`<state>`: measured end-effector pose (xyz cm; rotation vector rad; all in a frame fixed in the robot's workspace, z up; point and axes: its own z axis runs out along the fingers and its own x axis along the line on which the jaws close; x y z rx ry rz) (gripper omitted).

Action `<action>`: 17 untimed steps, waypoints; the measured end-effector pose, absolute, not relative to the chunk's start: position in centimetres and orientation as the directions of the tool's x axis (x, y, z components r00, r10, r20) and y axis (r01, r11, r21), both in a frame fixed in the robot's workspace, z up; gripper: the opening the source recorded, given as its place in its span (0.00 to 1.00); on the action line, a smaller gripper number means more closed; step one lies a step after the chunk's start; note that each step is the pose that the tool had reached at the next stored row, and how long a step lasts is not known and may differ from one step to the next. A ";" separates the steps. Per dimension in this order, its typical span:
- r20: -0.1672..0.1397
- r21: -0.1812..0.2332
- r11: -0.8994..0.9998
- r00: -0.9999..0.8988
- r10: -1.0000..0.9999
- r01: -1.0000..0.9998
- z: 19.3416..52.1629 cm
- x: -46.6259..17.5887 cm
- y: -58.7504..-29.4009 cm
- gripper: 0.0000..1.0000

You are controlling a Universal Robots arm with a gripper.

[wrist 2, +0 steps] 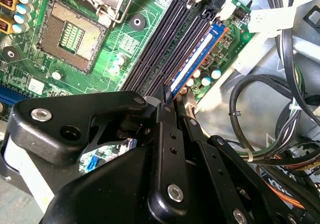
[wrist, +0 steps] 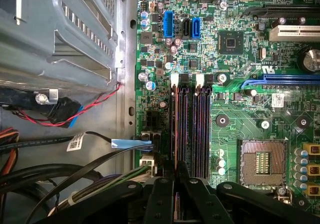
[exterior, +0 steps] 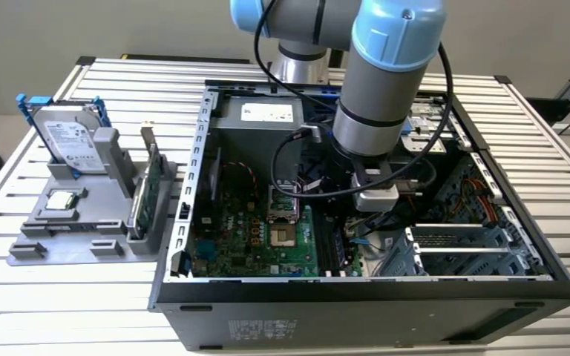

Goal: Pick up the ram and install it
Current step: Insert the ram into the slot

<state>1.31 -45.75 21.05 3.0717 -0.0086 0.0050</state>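
The ram (wrist 2: 199,55) is a thin green stick with a blue and white label. It stands on edge in the memory slot nearest the motherboard's edge, next to the other dark slots (wrist 2: 165,39). My gripper (wrist 2: 176,100) is shut on the ram near its middle, with one black finger (wrist 2: 169,134) on each side. In the first wrist view the ram (wrist: 174,129) appears edge-on, running away from the gripper (wrist: 178,178). In the exterior view the arm reaches down into the open computer case (exterior: 364,285), and the gripper (exterior: 362,222) is low over the slots.
An empty processor socket (wrist: 260,161) lies beside the slots. Bundled cables (wrist 2: 280,134) and a metal drive cage (exterior: 463,248) crowd the far side of the ram. Outside the case a grey holder (exterior: 77,230) carries a hard drive (exterior: 67,141), an upright green card (exterior: 145,194) and a silver chip (exterior: 62,200).
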 end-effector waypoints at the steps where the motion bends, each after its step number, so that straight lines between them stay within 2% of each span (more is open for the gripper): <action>1: 0.004 0.070 -0.998 1.000 -0.005 -0.006 21.0 1.3 -45.7 0.00; 6: 0.004 0.070 -0.998 1.000 -0.005 -0.006 21.0 1.3 -45.7 0.00; 7: 0.004 0.070 -0.998 1.000 -0.006 -0.006 21.0 1.3 -45.7 1.00; 17: 0.004 0.069 -0.998 1.000 -0.006 -0.006 21.5 1.3 -45.7 1.00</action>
